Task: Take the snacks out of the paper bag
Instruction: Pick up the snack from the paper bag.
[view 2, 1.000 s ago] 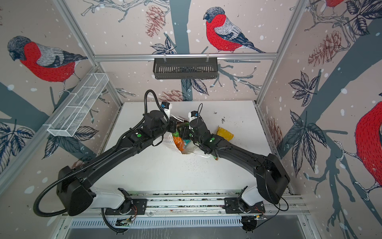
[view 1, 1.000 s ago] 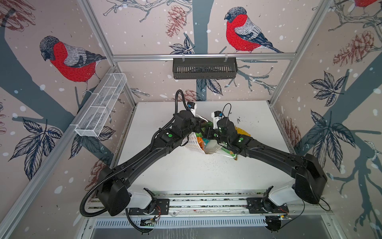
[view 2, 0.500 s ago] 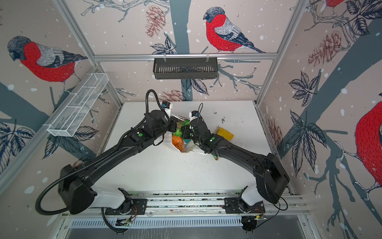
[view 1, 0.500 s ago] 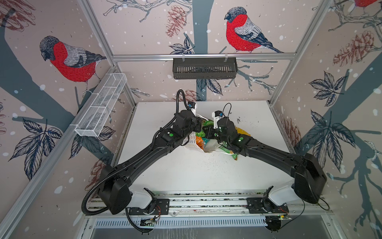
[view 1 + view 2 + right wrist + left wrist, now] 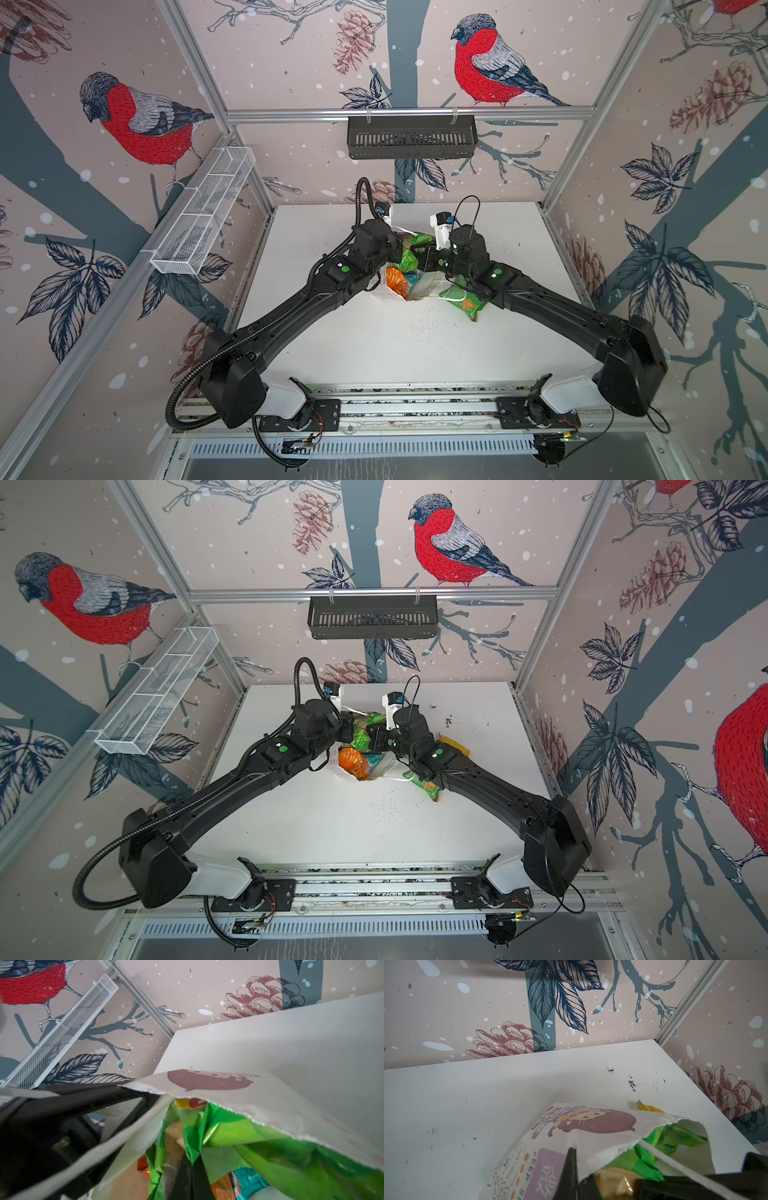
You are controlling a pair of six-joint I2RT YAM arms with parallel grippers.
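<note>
The white paper bag with a cartoon girl and lilac panels stands open at the table's middle. My left gripper is shut on the bag's torn rim. My right gripper reaches into the bag's mouth and is shut on a crinkled green packet. Orange and teal snacks lie deeper in the bag. Outside it, a green packet lies under my right forearm. A yellow packet lies to the right of the bag.
A black slotted basket hangs on the back wall and a white wire basket on the left wall. Dark crumbs speckle the white table in front of the bag and near the back right.
My right gripper has closed on the green packet inside the bag. Both arms have stayed almost where they were, and the left keeps its hold on the rim.
</note>
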